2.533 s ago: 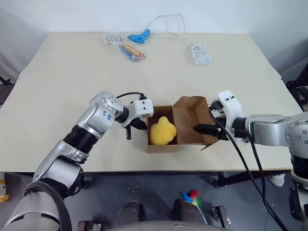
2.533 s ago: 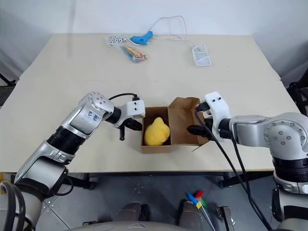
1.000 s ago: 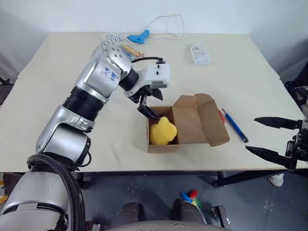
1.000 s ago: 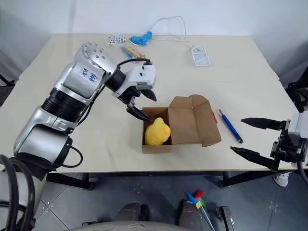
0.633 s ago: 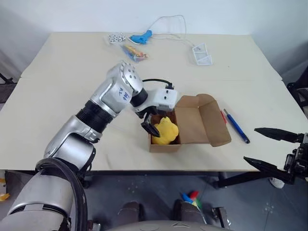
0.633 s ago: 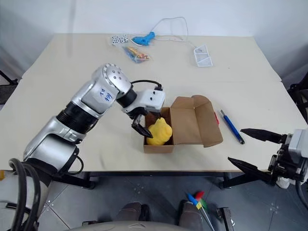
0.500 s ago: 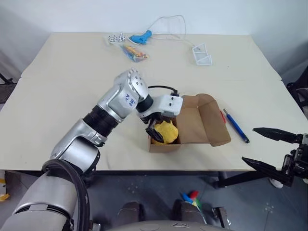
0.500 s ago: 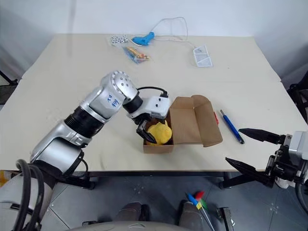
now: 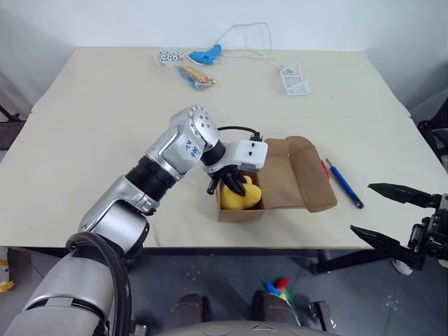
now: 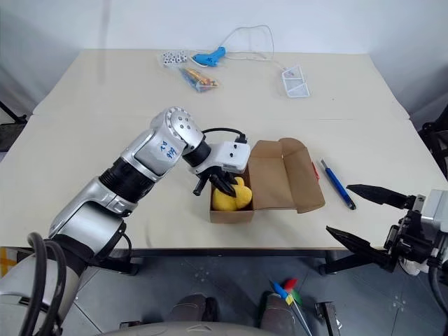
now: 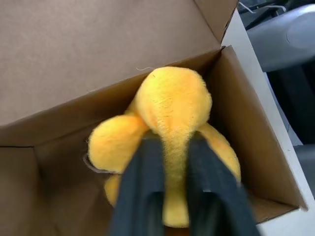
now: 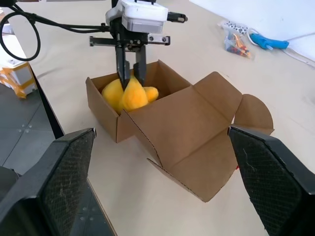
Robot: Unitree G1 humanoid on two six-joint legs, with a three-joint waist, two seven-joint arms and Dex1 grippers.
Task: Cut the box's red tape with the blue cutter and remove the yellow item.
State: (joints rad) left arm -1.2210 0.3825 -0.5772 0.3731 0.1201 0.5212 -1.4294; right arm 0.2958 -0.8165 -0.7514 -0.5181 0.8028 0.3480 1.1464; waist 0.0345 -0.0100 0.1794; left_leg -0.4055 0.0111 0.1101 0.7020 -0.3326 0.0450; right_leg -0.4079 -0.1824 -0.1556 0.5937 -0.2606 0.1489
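A: Fingers of the left gripper [image 10: 222, 183] are seen closed tight on the yellow item [image 10: 227, 197], which sits inside the box [image 10: 269, 183] near the table's [image 10: 105, 119] front edge.

B: And rightward?

A: The box's flaps are folded open; red tape [image 10: 312, 171] is glimpsed at its right edge. The blue cutter [image 10: 337, 184] is laid just beside it. The right gripper [image 10: 369, 216] is held wide open and empty, off the table's front right.
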